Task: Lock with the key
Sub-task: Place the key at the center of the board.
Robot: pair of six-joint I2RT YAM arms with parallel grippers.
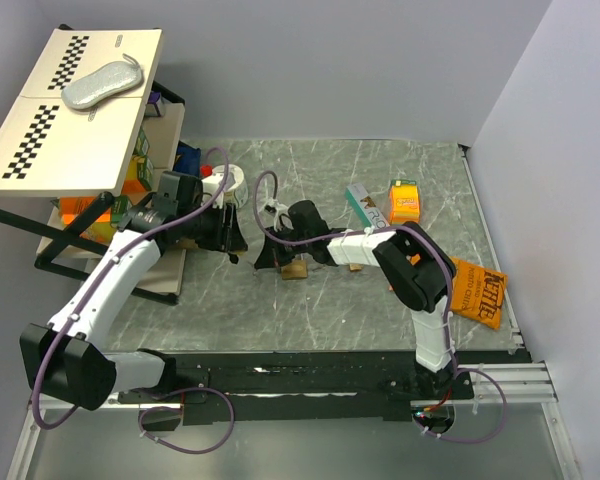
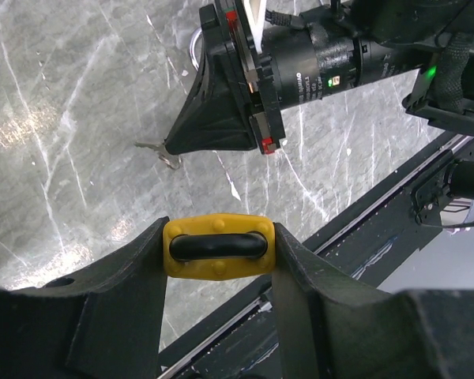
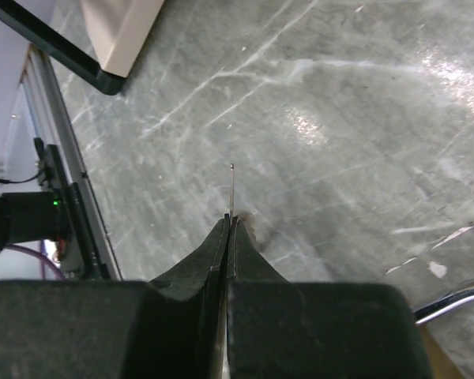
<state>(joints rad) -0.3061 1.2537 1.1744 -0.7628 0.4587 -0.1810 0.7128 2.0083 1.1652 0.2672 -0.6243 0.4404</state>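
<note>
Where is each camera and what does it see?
Top external: above, behind the arms, looking down at the table; both arms, left tool, right tool show.
Left wrist: on left arm, facing the right tool; own fingers grip a yellow object.
Right wrist: on right arm, facing the table; own fingers pinch the key.
Shared: top and left wrist show the right tool.

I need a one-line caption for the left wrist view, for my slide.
Left gripper clamps a yellow object while the right gripper, opposite, pinches a small metal key.
</note>
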